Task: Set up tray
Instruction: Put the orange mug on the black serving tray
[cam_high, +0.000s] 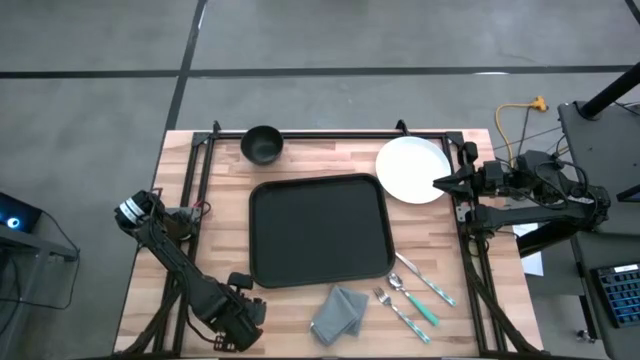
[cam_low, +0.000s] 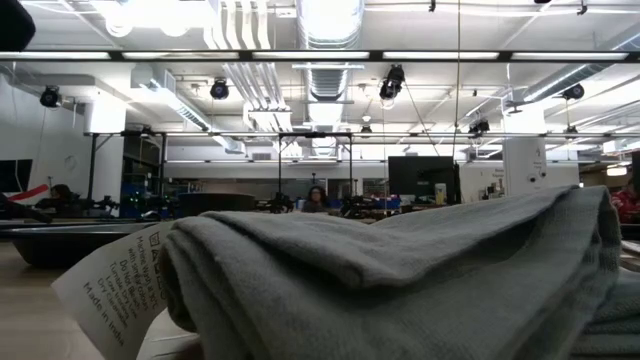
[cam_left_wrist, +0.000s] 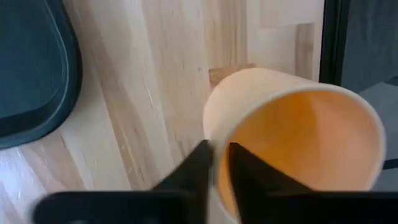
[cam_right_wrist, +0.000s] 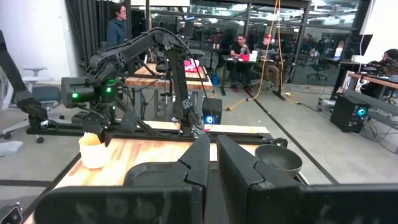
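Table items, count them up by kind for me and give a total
Tray: 1
Plate: 1
Bowl: 1
Paper cup: 1
Folded grey cloth: 1
Cutlery pieces with teal handles: 3
Total: 8

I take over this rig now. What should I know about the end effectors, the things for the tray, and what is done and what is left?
Left end effector: shut on the rim of the paper cup, at the table's near left corner, beside the tray.
Right end effector: shut, holding nothing, at the edge of the white plate.
Tray: centre of the table, nothing on it.
Black bowl: behind the tray.
Grey napkin and cutlery: in front of the tray.
Done: cup gripped.
Left: everything has yet to go onto the tray.
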